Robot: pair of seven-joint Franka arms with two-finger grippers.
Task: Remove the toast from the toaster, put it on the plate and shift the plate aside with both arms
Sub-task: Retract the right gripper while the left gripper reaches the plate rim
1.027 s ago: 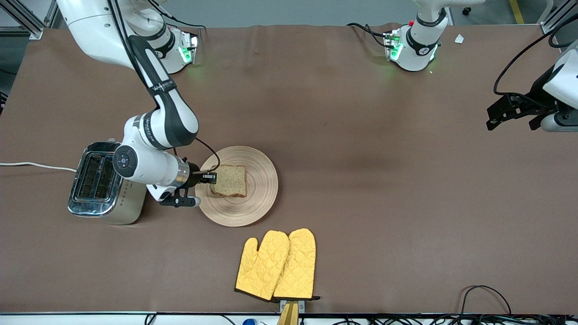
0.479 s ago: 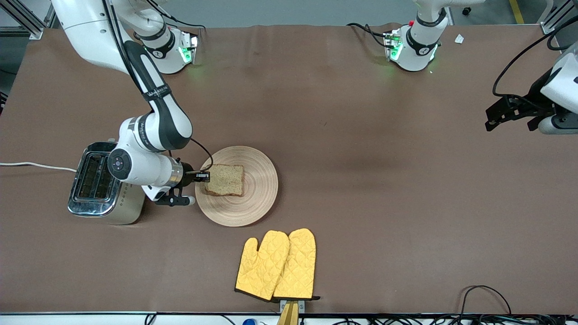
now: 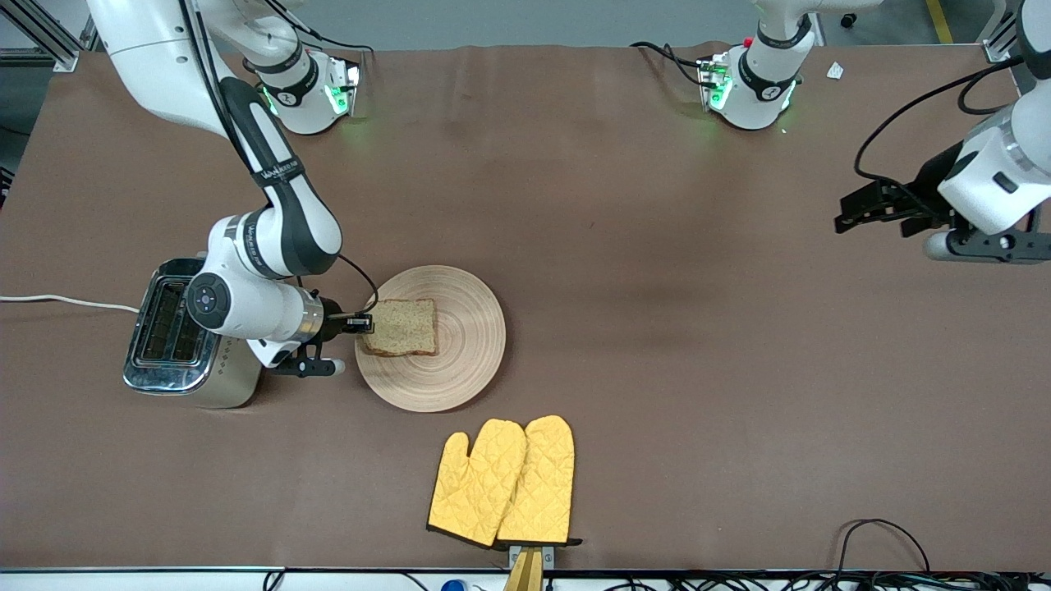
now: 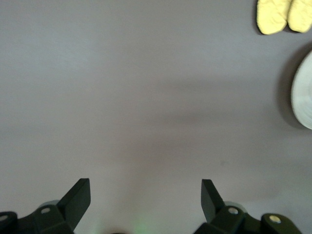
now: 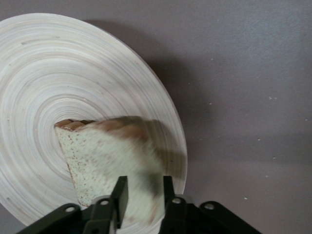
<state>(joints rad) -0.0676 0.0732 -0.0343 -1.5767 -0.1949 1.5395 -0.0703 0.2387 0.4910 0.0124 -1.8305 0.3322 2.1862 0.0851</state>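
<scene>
The toast point(image 3: 402, 327) is a brown slice lying about level over the round beige wooden plate point(image 3: 460, 361), on the side toward the toaster. My right gripper point(image 3: 365, 324) reaches in from the toaster side and is opening at the toast's edge. In the right wrist view the toast point(image 5: 107, 156) sits between my fingers point(image 5: 119, 195) above the plate point(image 5: 44, 78). My left gripper point(image 3: 854, 215) hangs open and empty over bare table at the left arm's end; its wrist view shows the open gripper point(image 4: 145, 200) and the plate's rim point(image 4: 304, 92).
A chrome toaster point(image 3: 176, 336) stands beside the plate at the right arm's end, its cord running off the table. Two yellow oven mitts point(image 3: 505, 480) lie nearer the front camera than the plate, and also show in the left wrist view point(image 4: 282, 14).
My right gripper has drawn back toward the toaster and the toast has shifted with it across the plate. My left arm has swung in toward the table's middle.
</scene>
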